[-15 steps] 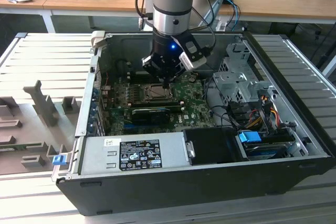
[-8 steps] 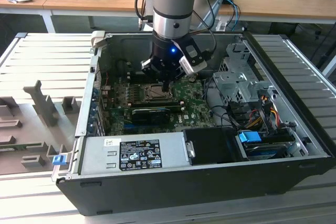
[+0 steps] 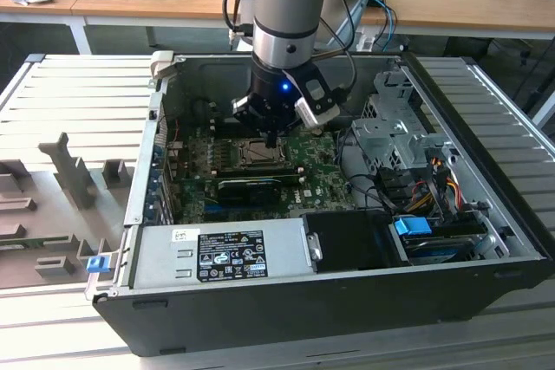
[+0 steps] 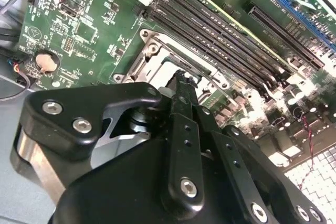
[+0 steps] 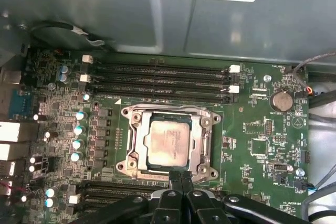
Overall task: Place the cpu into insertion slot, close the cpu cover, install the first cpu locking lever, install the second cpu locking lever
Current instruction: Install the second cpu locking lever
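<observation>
The gripper (image 5: 180, 178) is hanging low inside the open computer case (image 3: 329, 318), its two black fingers (image 5: 175, 181) pressed together with nothing between them, and the tips are sitting right at the edge of the insertion slot (image 5: 169, 142). The cpu (image 5: 167, 141) is already lying in that socket — pale square face up, flat and square to the opening as far as I can judge. The cpu cover (image 5: 201, 139) is lying down around it, its metal frame bordering the chip on all sides, so the work seems to be standing at the cover or the levers; which one I cannot say, since I am not making out either lever clearly.

For a step like this, I would say the closed tips are serving as a pushing point rather than a clamp. The pressure wants to land on the metal frame or a lever — never on the chip's face or on the green motherboard (image 5: 262, 145) beside it.

In the exterior view the gripper (image 3: 271, 139) is standing almost straight over the socket (image 3: 258, 152), with memory slots (image 5: 157, 82) just off the near side.
</observation>
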Controlling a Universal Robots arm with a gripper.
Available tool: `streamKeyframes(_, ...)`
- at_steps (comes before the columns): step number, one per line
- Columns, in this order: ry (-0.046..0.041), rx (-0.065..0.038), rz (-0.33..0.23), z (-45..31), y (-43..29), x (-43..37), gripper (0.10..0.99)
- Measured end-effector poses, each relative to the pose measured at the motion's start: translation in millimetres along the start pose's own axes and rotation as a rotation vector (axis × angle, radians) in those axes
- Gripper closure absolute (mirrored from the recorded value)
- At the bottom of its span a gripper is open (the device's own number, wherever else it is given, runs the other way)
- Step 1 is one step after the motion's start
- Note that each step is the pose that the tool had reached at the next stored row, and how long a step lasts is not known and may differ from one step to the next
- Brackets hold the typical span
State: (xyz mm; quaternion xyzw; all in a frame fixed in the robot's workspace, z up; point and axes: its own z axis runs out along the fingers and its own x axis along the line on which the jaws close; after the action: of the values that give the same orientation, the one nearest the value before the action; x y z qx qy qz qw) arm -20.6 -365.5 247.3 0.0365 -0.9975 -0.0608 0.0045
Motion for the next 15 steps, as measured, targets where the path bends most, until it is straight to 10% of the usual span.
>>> streamKeyframes(15, 0.0, 0.0, 0.0, -0.1, -4.5, 0.3, 0.98)
